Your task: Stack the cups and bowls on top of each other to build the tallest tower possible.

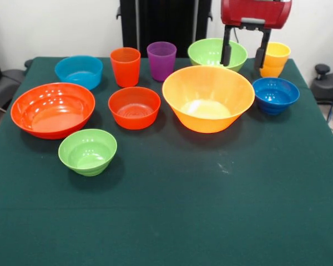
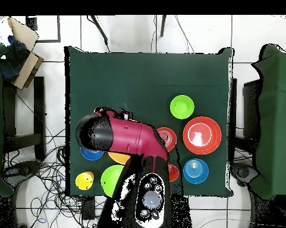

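We see only the two yellow cups stacked yet: the other cups [image 1: 146,62] and bowls [image 1: 208,97] all stand apart on the table [image 1: 211,221], each empty, so most of the tower is left to build. Our gripper [image 1: 243,54] hangs open and holds nothing, high above the middle of the table, a little to the right.

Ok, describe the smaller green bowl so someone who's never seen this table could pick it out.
Start at the large red-orange bowl at the left of the green table in the front view. Just in front of it, nearest the camera, sits the small light green bowl. Unlike the other green bowl, it stands alone.
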You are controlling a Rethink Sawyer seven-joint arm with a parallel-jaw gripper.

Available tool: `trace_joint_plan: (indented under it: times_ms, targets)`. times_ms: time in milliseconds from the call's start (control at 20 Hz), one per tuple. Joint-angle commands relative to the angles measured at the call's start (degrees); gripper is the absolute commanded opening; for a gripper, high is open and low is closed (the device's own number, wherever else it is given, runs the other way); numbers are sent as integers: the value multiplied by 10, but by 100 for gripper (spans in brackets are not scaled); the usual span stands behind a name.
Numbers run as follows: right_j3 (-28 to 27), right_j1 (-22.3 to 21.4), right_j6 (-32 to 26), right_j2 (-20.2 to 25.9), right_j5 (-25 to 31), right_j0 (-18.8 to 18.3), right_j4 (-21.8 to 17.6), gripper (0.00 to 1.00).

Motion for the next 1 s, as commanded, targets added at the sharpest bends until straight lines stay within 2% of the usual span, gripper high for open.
trace_joint_plan:
  times_ms: [50,300,550,650,850,1000]
  targets:
    - [9,29,86,24,65,6,0,100]
    - [6,34,37,44,59,-25,-18,100]
    - [-24,41,51,40,92,-19,-11,100]
    - [-19,34,38,56,101,-33,-5,100]
    - [-9,10,29,53,114,-34,-15,100]
    - [11,4,24,60,91,-50,-14,100]
